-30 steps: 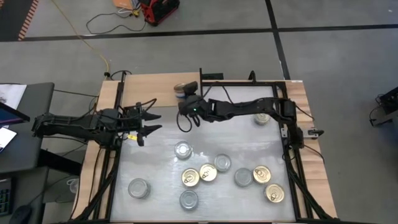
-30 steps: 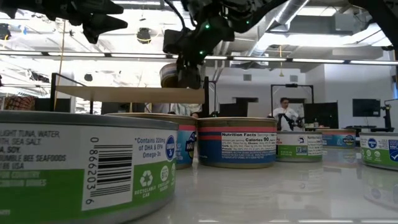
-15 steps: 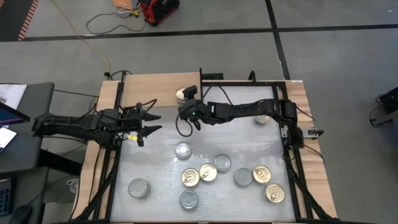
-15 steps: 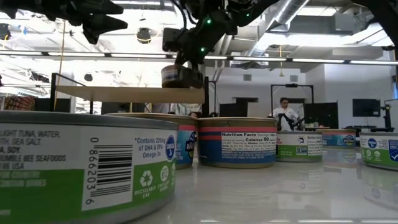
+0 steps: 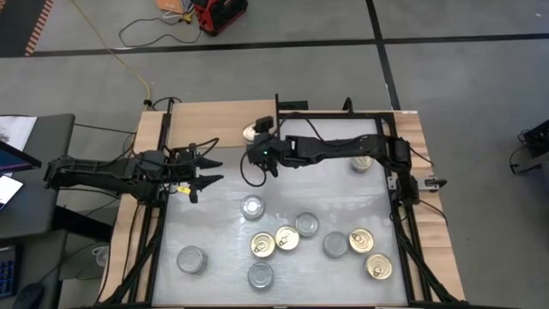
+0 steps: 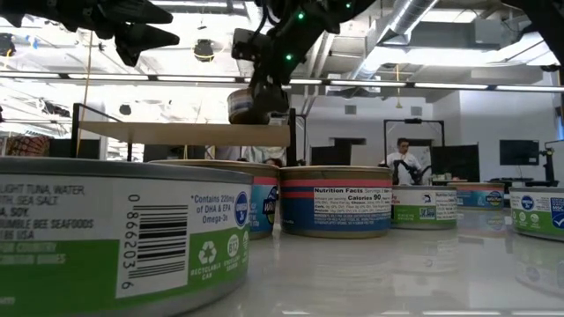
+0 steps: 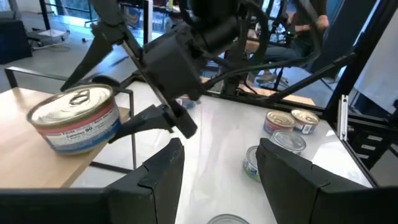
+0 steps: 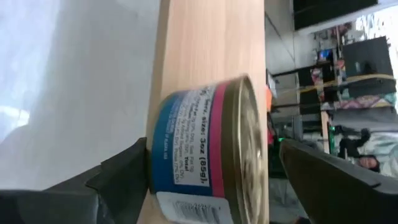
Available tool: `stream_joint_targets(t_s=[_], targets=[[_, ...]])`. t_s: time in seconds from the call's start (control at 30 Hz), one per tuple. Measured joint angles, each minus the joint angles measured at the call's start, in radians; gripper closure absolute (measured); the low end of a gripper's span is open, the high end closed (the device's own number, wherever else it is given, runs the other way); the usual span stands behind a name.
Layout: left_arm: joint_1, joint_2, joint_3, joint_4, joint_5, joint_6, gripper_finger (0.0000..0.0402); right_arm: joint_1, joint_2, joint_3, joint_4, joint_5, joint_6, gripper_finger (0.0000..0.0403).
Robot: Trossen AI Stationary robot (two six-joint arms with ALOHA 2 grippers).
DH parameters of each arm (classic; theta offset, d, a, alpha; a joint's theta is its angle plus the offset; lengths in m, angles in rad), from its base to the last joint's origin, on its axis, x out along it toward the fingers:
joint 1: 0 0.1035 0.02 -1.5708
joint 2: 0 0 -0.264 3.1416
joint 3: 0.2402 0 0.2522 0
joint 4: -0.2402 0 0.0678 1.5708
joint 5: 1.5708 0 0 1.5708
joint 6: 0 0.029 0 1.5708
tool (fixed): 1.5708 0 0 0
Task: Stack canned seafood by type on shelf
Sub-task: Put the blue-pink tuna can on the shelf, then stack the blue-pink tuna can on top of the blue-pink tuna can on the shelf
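The canned seafood tin at hand, gold-lidded with a blue and pink label (image 5: 251, 131) (image 8: 205, 155) (image 7: 74, 118), sits on the light wood shelf (image 5: 206, 129) (image 6: 176, 132) near its right end, slightly tilted in the low view (image 6: 247, 106). My right gripper (image 5: 256, 138) slants down from the table's right. It is open, with one finger over the lid and one by the base. My left gripper (image 5: 210, 167) (image 7: 217, 162) hovers open over the table's left part, touching nothing. My right gripper stands around the tin, slanting down from the right. One finger (image 8: 124, 171) lies close against the tin's bottom edge (image 8: 155, 162); whether it touches I cannot tell. The other finger (image 8: 329, 180) stands off the gold lid (image 8: 258, 155) with a small gap.
Several more tins stand on the white tabletop: gold-lidded ones (image 5: 262, 245) (image 5: 361, 240) (image 5: 378, 267), silver ones (image 5: 251, 207) (image 5: 191, 259) (image 5: 261, 275), and one under the right arm (image 5: 362, 161). The shelf's left part is bare wood. A person sits in the room behind (image 6: 407, 158).
The right gripper has carried the tin down onto the shelf. The tin was tipped on its side a second ago and now shows its gold lid upward. The gripper body has risen slightly in the low view.
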Motion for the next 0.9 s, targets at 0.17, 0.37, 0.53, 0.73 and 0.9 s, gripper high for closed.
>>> stream_joint_targets(t_s=[0.17, 0.37, 0.53, 0.73, 0.9], targets=[[0.0, 0.0, 0.0, 0.0, 0.001, -0.002, 0.0211, -0.02, 0.0, 0.001, -0.01, -0.035, 0.012, 0.0023], [0.0, 0.0, 0.0, -0.008, 0.016, -0.011, 0.0211, -0.017, -0.017, 0.001, -0.069, -0.07, 0.1, 0.0023], [0.0, 0.0, 0.0, 0.004, 0.021, -0.007, 0.0211, -0.013, -0.024, 0.003, -0.065, -0.062, 0.096, 0.0023], [-0.005, 0.001, 0.0, -0.013, 0.032, -0.001, 0.0211, 0.03, -0.064, 0.002, -0.079, -0.043, 0.133, 0.0024], [-0.005, 0.0, 0.0, -0.049, 0.039, 0.03, 0.0211, 0.085, -0.111, 0.001, -0.215, -0.148, 0.273, 0.0024]])
